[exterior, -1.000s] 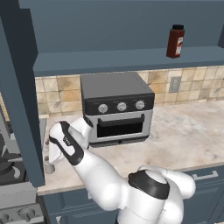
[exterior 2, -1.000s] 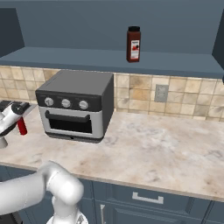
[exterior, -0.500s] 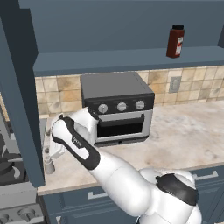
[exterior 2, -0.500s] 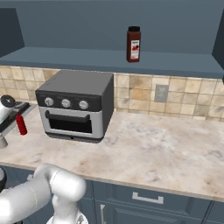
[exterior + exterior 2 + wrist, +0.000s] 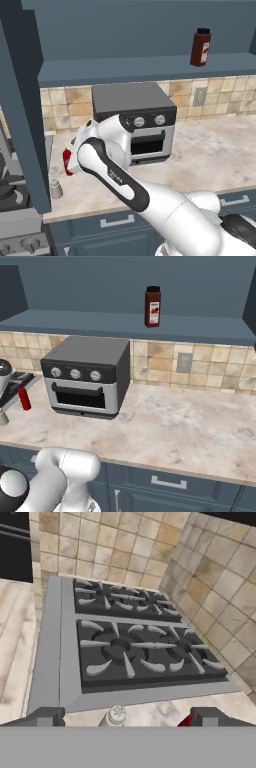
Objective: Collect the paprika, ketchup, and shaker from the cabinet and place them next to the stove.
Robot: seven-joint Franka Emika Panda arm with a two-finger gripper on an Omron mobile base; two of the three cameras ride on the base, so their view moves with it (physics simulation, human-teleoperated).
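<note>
Marble counter runs beside the stove. Down between my spread fingers stands the little grey shaker, and the red ketchup is just by my right fingertip. They pinch nothing. The brown paprika stands up in the cabinet; I can't read its label.

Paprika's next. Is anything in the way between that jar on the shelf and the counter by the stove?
The toaster oven stands on the counter between the paprika on the shelf and the stove. Ketchup and shaker already sit beside the stove.
</note>
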